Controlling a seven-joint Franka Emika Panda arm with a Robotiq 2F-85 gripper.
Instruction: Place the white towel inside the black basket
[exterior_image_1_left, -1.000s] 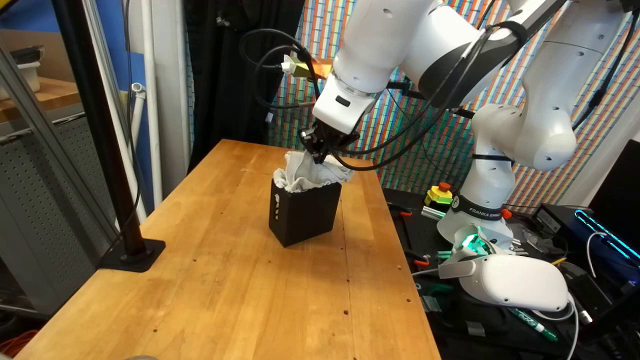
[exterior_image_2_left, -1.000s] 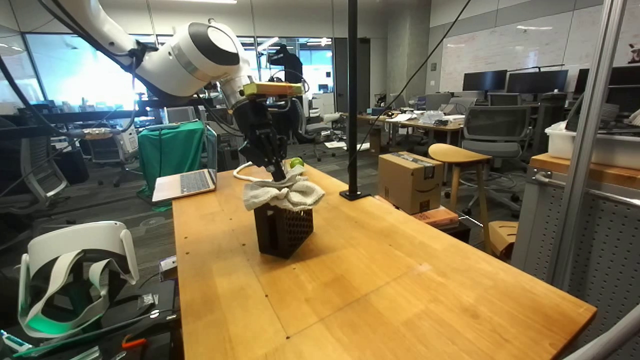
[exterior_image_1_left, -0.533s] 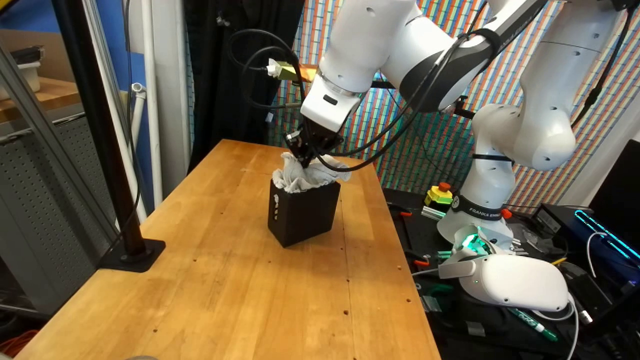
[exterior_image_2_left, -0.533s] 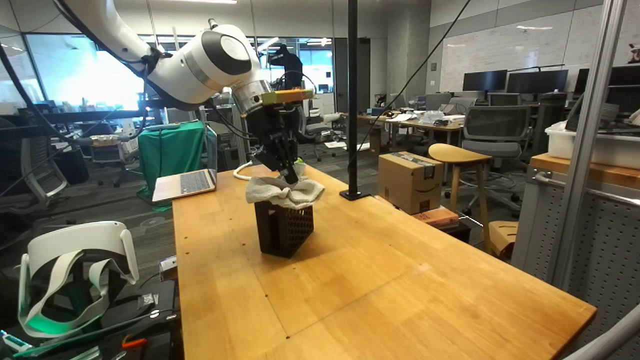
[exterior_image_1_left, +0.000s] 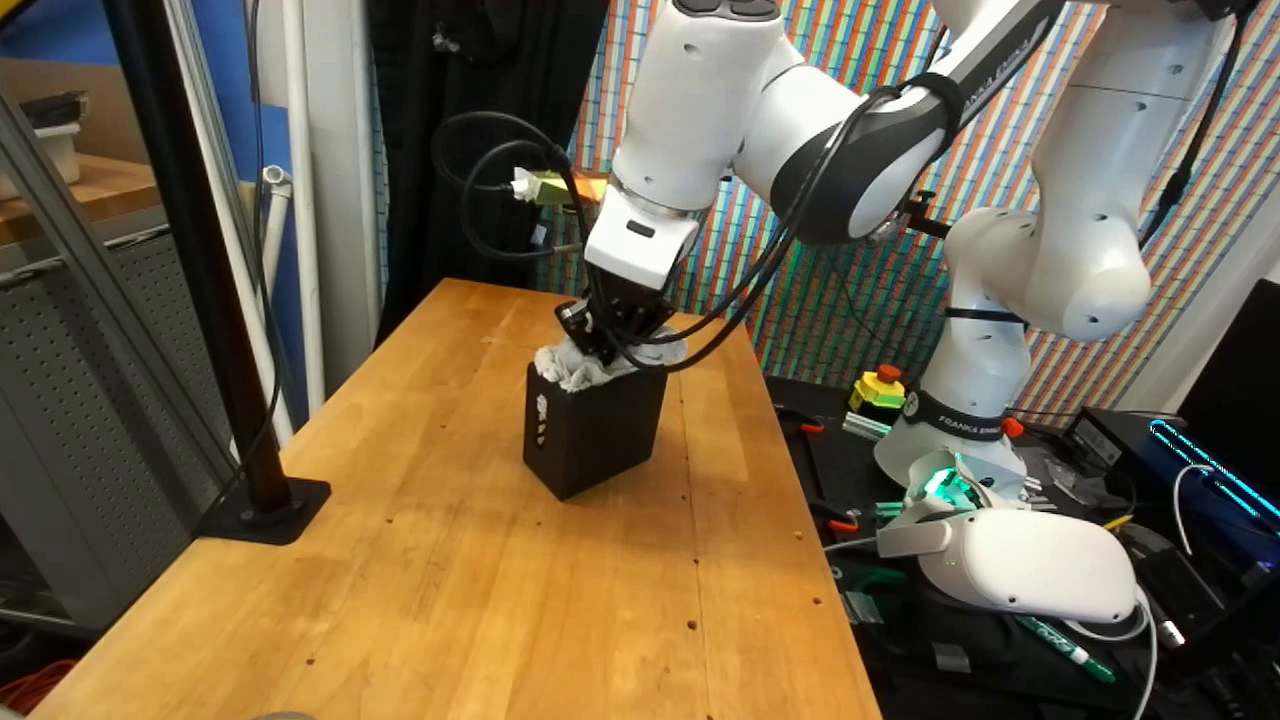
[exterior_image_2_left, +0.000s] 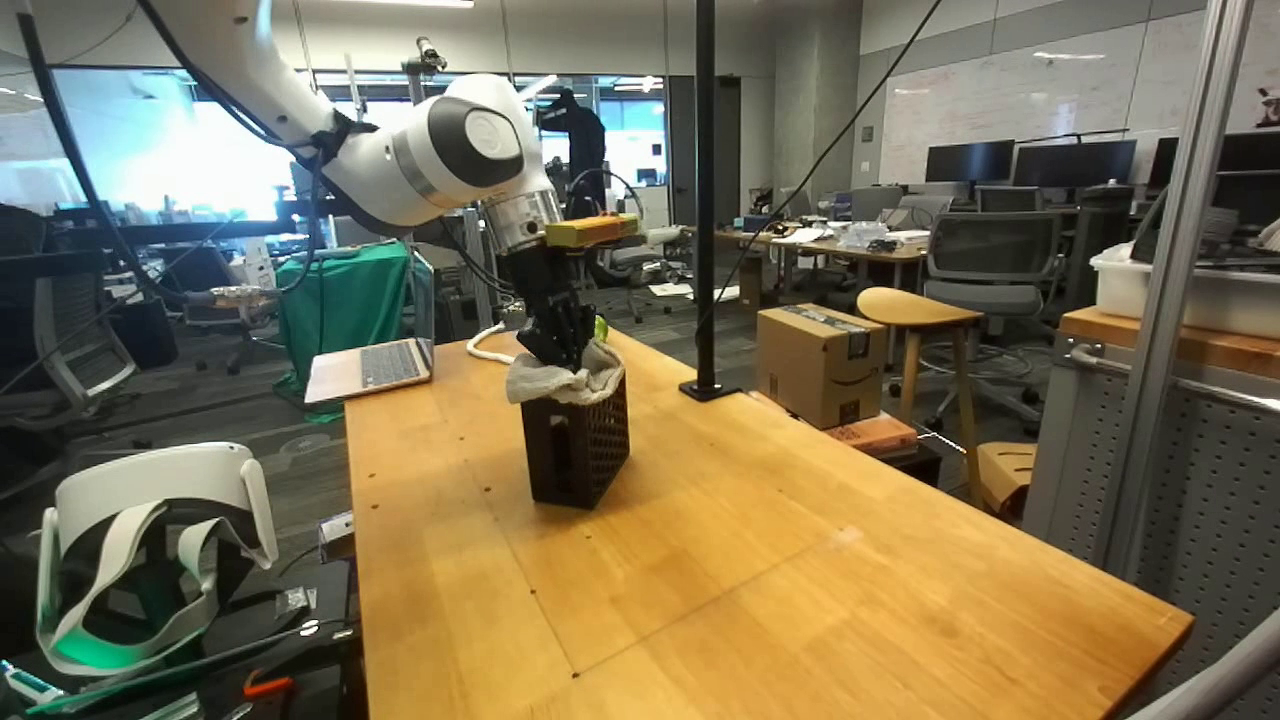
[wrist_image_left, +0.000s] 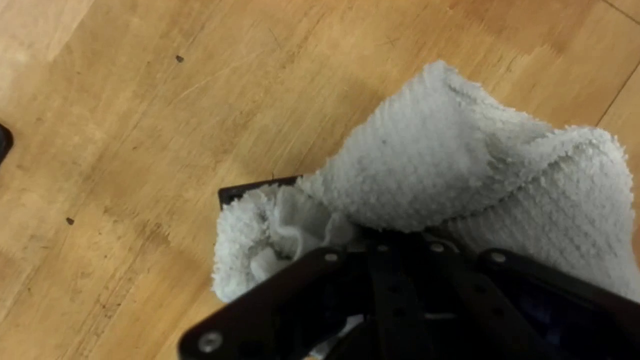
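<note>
Black basket (exterior_image_1_left: 595, 435): Upright on the counter (exterior_image_1_left: 470, 580), as both exterior views confirm; one of its sides is perforated.
White towel (wrist_image_left: 420, 155): Bunched in the mouth of the black basket, partly above the rim; in an exterior view I note a fold lapping outside it. From the wrist I see it covering the opening, save one dark corner of the rim. Depth inside cannot be seen.
Gripper (wrist_image_left: 392, 237): Pointed downward, sunk into the white towel over the black basket. The fingertips are nearly together in the cloth.
Franka arm (exterior_image_1_left: 690, 120): Bent over the counter from its base alongside.
Black post (exterior_image_2_left: 705, 200): Set on a flat plate at the counter's edge, well apart from the black basket.
Open laptop (exterior_image_2_left: 375, 368): At the counter's far end in an exterior view, near a white cable (exterior_image_2_left: 472, 346).
Green object (exterior_image_2_left: 601, 328): Behind the white towel, mostly hidden; kind not established.
VR headset (exterior_image_1_left: 1040, 565): Off the counter, beside it.
</note>
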